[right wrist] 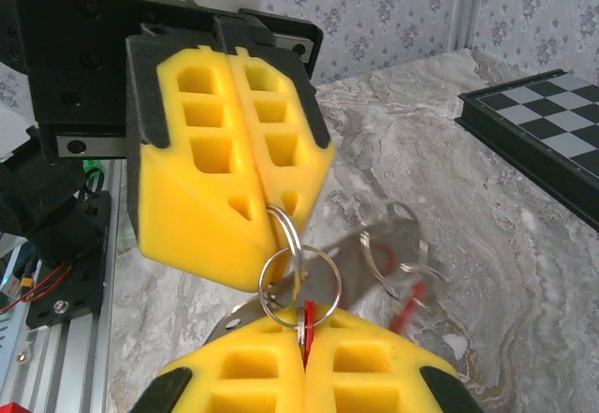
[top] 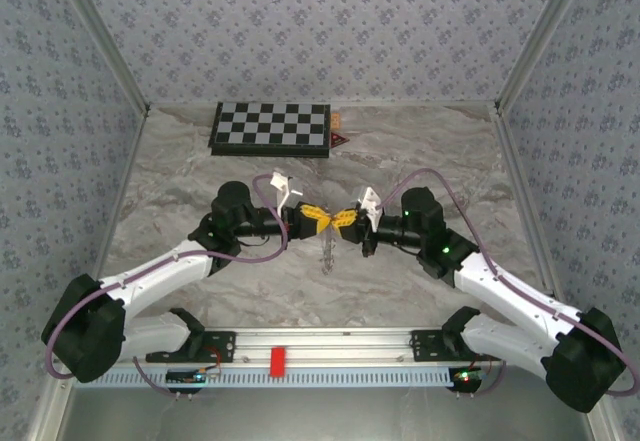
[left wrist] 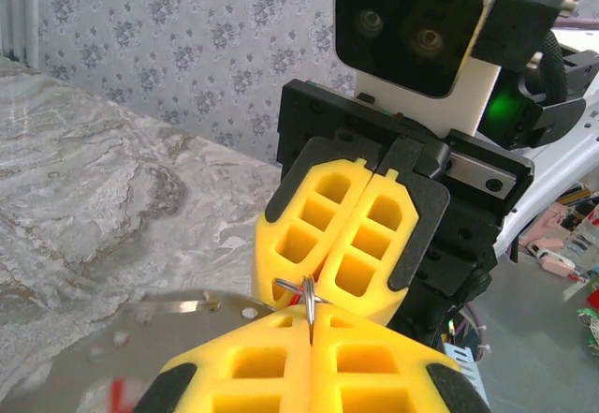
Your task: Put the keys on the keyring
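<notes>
Keyring (right wrist: pixel 298 261) gripped by both arms' closed jaws above grey marbled table (top: pixel 450 161); floral-papered walls (top: pixel 300 21) surround.

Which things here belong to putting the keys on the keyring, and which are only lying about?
For the job:
- keyring, held between both shut grippers
- keys, blurred, dangling by it
- left gripper
- right gripper

Lying about:
- chessboard at the far edge
- small red triangular piece beside it
- red block

no readable text, no legible labels, brands, numbers or signs
</notes>
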`<state>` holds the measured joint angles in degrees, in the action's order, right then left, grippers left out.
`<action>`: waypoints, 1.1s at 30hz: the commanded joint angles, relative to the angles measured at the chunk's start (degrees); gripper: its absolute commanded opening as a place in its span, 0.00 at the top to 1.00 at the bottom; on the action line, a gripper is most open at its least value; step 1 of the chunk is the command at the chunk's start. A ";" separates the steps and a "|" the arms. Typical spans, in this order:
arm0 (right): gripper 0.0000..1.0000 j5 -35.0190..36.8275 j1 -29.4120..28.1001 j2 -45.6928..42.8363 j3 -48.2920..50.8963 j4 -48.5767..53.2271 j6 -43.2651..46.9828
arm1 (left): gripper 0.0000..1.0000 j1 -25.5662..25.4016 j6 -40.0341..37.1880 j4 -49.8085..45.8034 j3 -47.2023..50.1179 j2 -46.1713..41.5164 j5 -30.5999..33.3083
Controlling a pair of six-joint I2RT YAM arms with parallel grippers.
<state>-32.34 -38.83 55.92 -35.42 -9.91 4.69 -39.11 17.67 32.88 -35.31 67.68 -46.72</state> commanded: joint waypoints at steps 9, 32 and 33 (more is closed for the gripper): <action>1.00 3.46 -2.52 0.52 -3.28 3.59 3.64 | 1.00 -0.54 -1.14 1.58 -3.01 0.08 -1.18; 1.00 9.26 -1.87 -4.08 -3.05 3.49 3.57 | 1.00 -1.57 -9.08 -10.64 -4.02 0.26 2.09; 1.00 9.63 -1.86 -4.33 -2.98 3.49 3.65 | 1.00 -1.56 -9.46 -11.16 -4.12 0.21 2.45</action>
<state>-24.60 -40.75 53.74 -36.84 -4.27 7.44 -40.18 10.55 24.93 -37.82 67.75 -44.42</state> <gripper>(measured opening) 0.040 0.045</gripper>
